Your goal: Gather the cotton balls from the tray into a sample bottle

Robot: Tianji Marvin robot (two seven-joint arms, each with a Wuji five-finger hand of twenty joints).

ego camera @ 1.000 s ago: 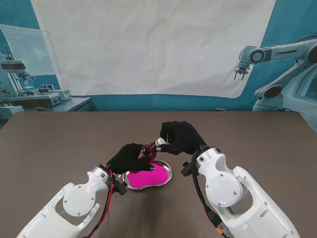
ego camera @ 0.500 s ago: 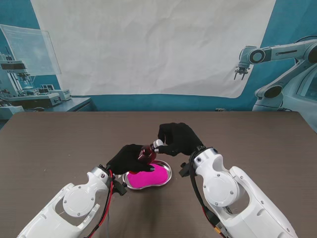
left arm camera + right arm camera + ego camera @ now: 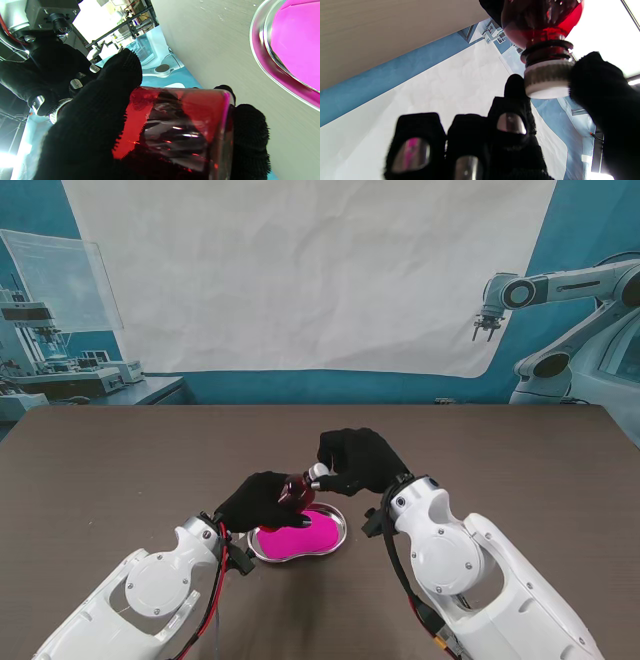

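Note:
My black-gloved left hand (image 3: 258, 500) is shut on a red see-through sample bottle (image 3: 297, 488), held tilted above the tray. Its glass body (image 3: 180, 130) fills the left wrist view. My right hand (image 3: 362, 458) pinches the bottle's white ribbed cap (image 3: 546, 81) between thumb and a finger; the cap (image 3: 319, 471) sits on the neck. The kidney-shaped steel tray (image 3: 334, 540) with a magenta lining (image 3: 295, 536) lies on the table under both hands. I cannot make out any cotton balls.
The brown table (image 3: 120, 470) stretches wide on all sides of the tray. A white backdrop sheet (image 3: 310, 270) hangs behind the far edge. Lab equipment (image 3: 60, 370) stands at the far left.
My right hand has shifted slightly left and toward me on the cap. The left hand and the bottle have hardly moved.

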